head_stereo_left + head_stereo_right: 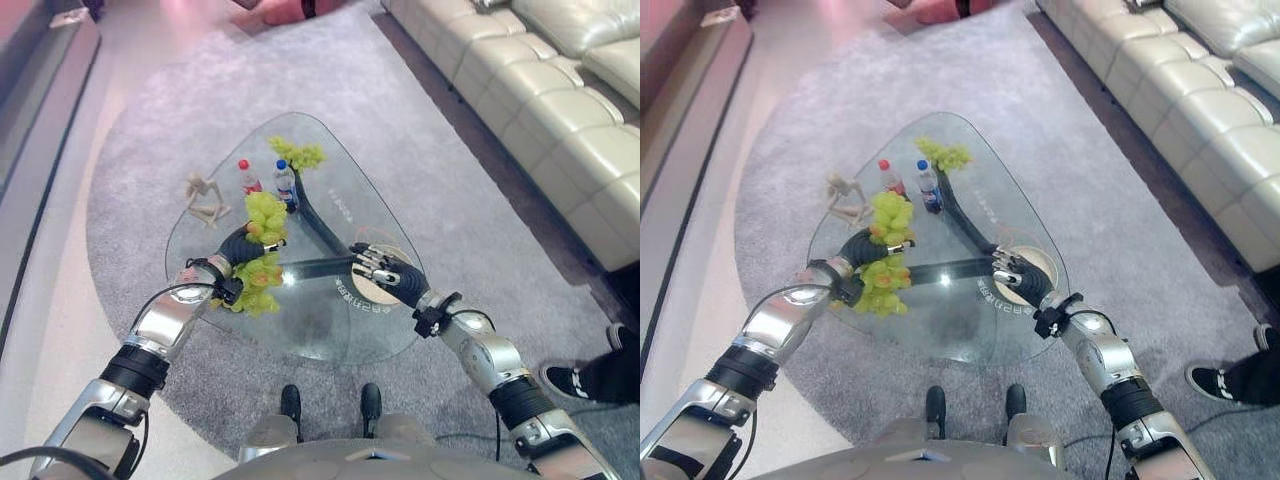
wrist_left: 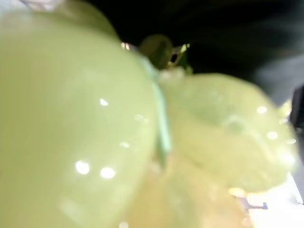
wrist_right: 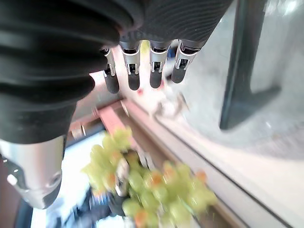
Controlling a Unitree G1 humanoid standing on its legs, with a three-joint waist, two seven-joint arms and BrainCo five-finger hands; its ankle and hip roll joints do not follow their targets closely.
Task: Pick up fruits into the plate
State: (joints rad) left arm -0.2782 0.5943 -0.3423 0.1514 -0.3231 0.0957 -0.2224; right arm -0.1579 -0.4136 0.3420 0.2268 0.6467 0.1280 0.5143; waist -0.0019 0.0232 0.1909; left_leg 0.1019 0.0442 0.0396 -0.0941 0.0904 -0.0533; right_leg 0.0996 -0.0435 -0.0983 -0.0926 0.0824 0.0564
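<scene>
Left eye view shows the bunch of green grapes [image 1: 262,250] held up in my left hand [image 1: 238,246], above the left part of the glass table [image 1: 330,330], with clusters bulging above and below my curled fingers; in my left wrist view the grapes [image 2: 85,118] press right against the lens, so I judge the grip to be round the middle of the bunch. The plate [image 1: 352,290] lies on the glass to the right, well apart from the grapes, and my right hand [image 1: 385,268] hovers over it with fingers [image 3: 134,71] straight and relaxed, holding nothing. To do this carry well, I should keep the fingers firm but not crushing, since loose grapes could drop off the hanging lower cluster, and move across slowly and level. My right hand looks to be open to take the bunch, so I would bring it to the grapes, then close it on them before letting go with my left. Further back stand two small bottles [image 1: 266,180], a second green bunch [image 1: 298,154] and a little pale figure [image 1: 204,198]; the carry runs nearer to me than these.
</scene>
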